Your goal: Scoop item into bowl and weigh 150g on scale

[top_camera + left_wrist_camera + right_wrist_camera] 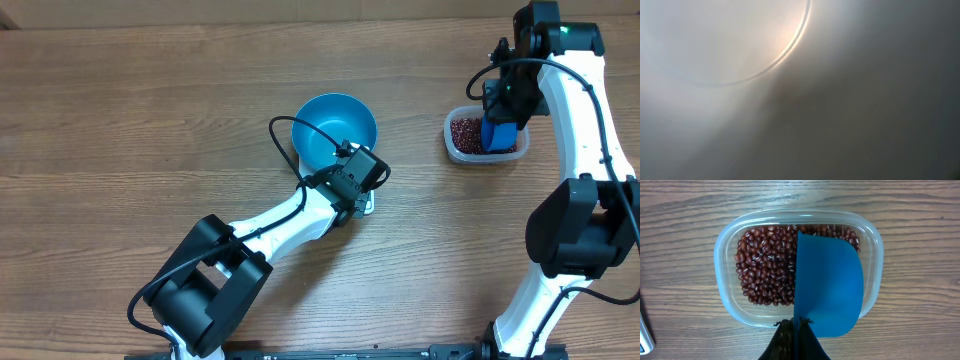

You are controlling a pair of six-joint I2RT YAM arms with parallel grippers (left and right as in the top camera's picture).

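Note:
The blue bowl stands on the white scale, which is mostly hidden beneath the bowl and my left gripper. That gripper hangs low over the scale's front edge, shut. The left wrist view shows only a blurred pale surface with a thin curved line; no fingers show there. My right gripper is shut on the thin handle of a blue scoop. The scoop's blade stands edge-down in the right half of a clear tub. Red-brown beans, the item, fill the tub.
Bare wooden tabletop lies around the bowl and the tub. A black cable loops from the left arm past the bowl's left side. The pale edge of some object shows at the lower left of the right wrist view.

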